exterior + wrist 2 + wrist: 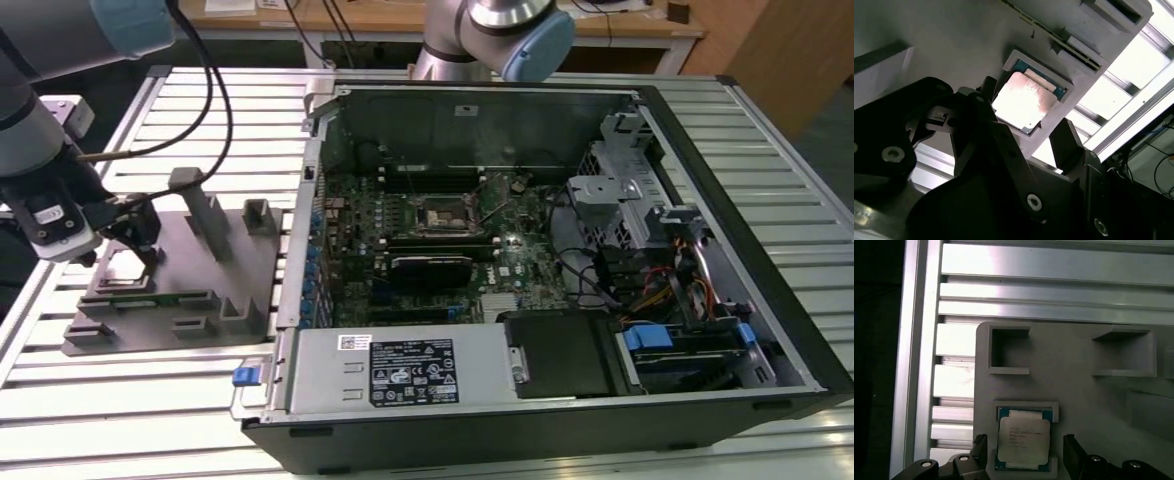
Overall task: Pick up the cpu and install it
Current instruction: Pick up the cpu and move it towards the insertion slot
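Observation:
The cpu is a small square chip with a pale silver top, lying flat in a raised pocket of the grey fixture block. My gripper is open just above it, with one black finger on each side of the pocket and a gap to the chip on both sides. The second wrist view shows the cpu between the same spread fingers. In the exterior view my gripper hangs over the fixture block at that view's left. The motherboard socket sits inside the open computer case.
The open computer case fills the exterior view's middle and right, with a power supply at its front. Upright posts rise from the fixture block beside my gripper. Everything stands on a slatted aluminium table. A second robot arm stands behind the case.

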